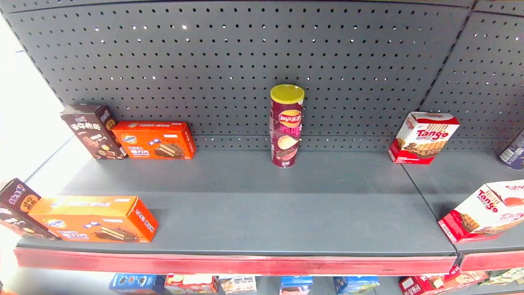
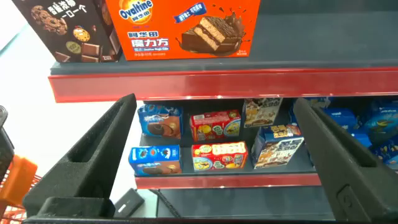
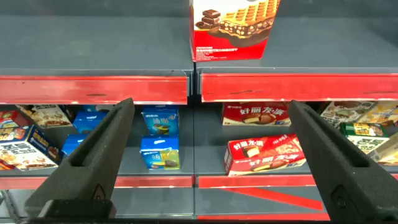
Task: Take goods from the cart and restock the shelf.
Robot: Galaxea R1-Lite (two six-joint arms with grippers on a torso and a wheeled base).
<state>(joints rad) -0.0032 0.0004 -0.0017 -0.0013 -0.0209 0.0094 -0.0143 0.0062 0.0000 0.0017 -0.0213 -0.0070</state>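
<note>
A grey shelf [image 1: 254, 213] with a red front lip carries an upright maroon chip can with a yellow lid [image 1: 286, 125] at the back centre. Orange boxes [image 1: 154, 139] [image 1: 96, 219] and dark brown cookie boxes [image 1: 93, 130] stand at the left. Red-and-white wafer boxes [image 1: 423, 137] [image 1: 485, 211] stand at the right. My left gripper [image 2: 214, 165] is open and empty, below the shelf lip, facing the orange box [image 2: 183, 28]. My right gripper [image 3: 211, 162] is open and empty, below a wafer box [image 3: 233, 28].
Lower shelves hold several small blue, red and white boxes [image 2: 217, 146] [image 3: 264, 152]. An orange cart edge [image 2: 15, 180] sits beside the left gripper. A perforated grey back panel [image 1: 245, 61] rises behind the shelf. The shelf's middle is bare.
</note>
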